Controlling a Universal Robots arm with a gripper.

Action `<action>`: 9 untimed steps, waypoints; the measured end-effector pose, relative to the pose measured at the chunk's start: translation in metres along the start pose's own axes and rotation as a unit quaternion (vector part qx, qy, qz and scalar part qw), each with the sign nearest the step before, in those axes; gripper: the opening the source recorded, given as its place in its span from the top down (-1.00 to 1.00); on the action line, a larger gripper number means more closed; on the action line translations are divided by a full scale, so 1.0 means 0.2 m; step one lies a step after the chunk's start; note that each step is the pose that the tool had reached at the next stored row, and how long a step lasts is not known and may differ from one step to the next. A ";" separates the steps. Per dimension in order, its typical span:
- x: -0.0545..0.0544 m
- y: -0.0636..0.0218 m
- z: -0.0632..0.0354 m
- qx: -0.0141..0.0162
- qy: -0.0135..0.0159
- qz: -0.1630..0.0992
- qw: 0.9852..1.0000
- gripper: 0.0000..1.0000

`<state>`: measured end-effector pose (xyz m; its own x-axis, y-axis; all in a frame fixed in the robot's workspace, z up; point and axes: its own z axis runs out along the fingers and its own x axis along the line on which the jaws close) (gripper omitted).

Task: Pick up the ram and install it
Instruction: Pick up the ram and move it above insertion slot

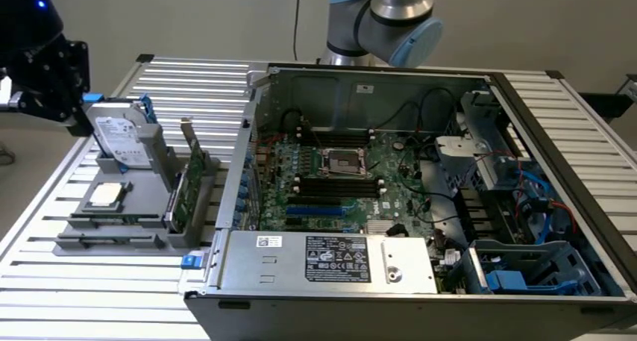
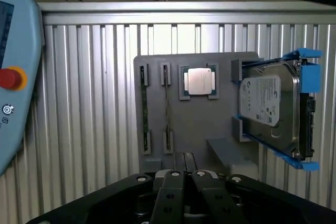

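- Worktop (image 1: 89,304), slatted, carries everything within the arm's reach.
- Computer case (image 1: 398,315) lies open on its side so motherboard (image 1: 398,199) slots face up.
- Gray holder (image 2: 199,124) keeps parts separated, each in its own seat.
- Hand (image 2: 185,172) closed, empty, poised near holder, touching nothing.
- Ram (image 2: 145,111) stands on edge in holder clips, long edge exposed for grasping.

The site is a robotics lab, indicated by the slatted aluminium table (image 1: 80,296), open computer case (image 1: 348,91), robot arm (image 1: 398,20) and teach pendant (image 2: 16,77).
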<state>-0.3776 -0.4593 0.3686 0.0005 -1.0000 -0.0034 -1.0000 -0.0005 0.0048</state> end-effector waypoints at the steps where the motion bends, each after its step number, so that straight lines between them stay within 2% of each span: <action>1: 0.00 0.000 0.001 0.001 0.001 -0.009 1.000 0.79; 4: 0.00 0.000 0.007 0.003 0.002 -0.036 0.999 0.79; 7: 0.00 0.001 0.012 0.004 0.002 -0.062 0.998 0.79; 9: 0.00 0.008 0.012 0.004 0.003 -0.069 0.998 0.79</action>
<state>-0.3792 -0.4592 0.3662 0.1373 -0.9905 0.0018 -0.9905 -0.1373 -0.0026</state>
